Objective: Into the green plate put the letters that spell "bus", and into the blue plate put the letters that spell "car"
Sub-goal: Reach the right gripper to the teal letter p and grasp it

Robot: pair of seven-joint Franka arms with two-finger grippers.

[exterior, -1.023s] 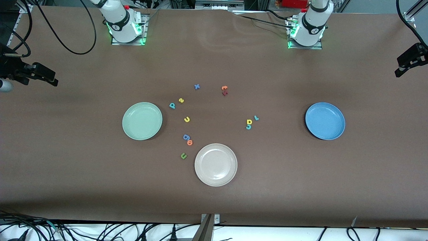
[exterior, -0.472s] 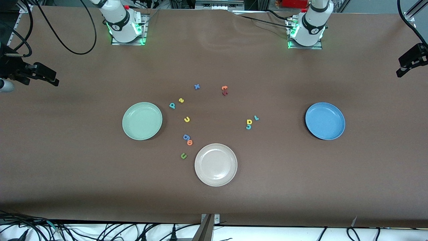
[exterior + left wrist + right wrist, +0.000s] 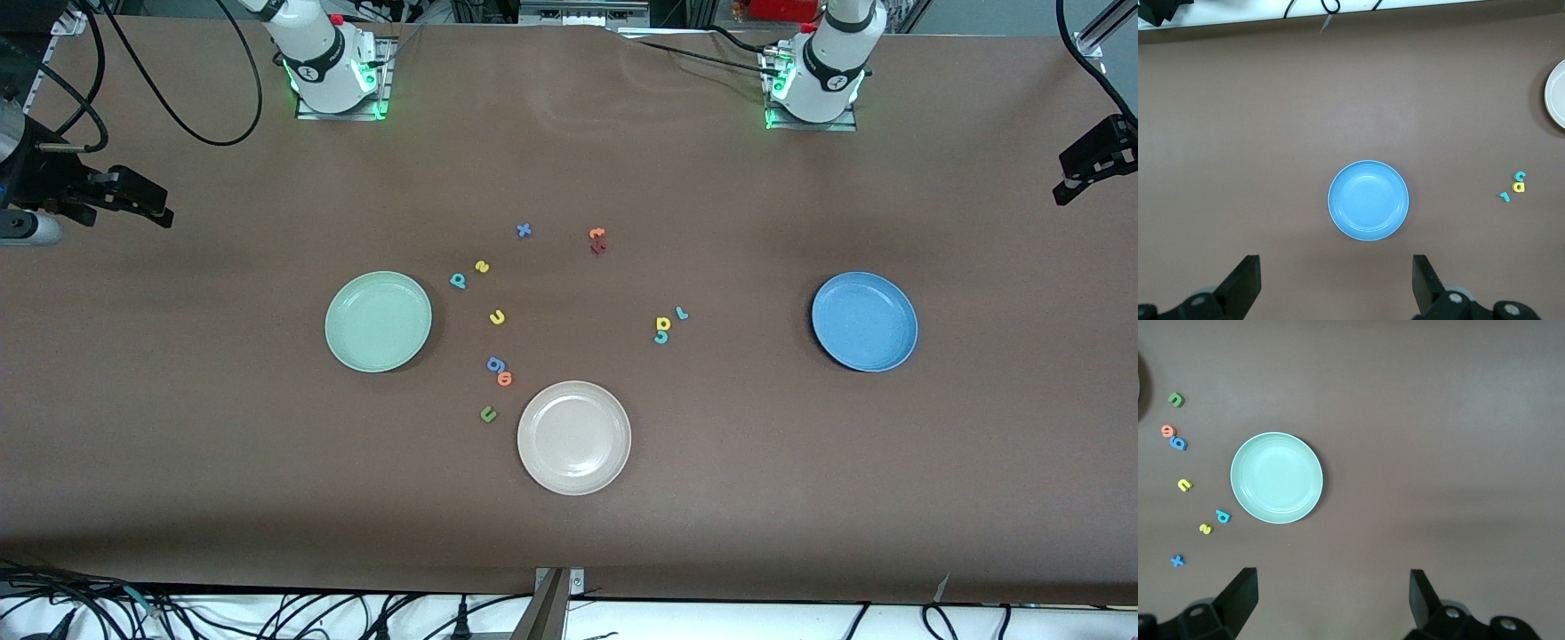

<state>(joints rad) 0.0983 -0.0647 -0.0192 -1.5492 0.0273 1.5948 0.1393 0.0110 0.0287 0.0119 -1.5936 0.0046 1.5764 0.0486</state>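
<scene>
Brown surface, nothing sorted yet: green plate toward the right arm's end is bare, with teal b, yellow s and yellow u loose just beside it. Teal c, yellow a and teal r cluster mid-surface, well apart from the bare blue plate. Right hand hangs open over the green plate's area, left hand open over the blue; all six moves remain.
</scene>
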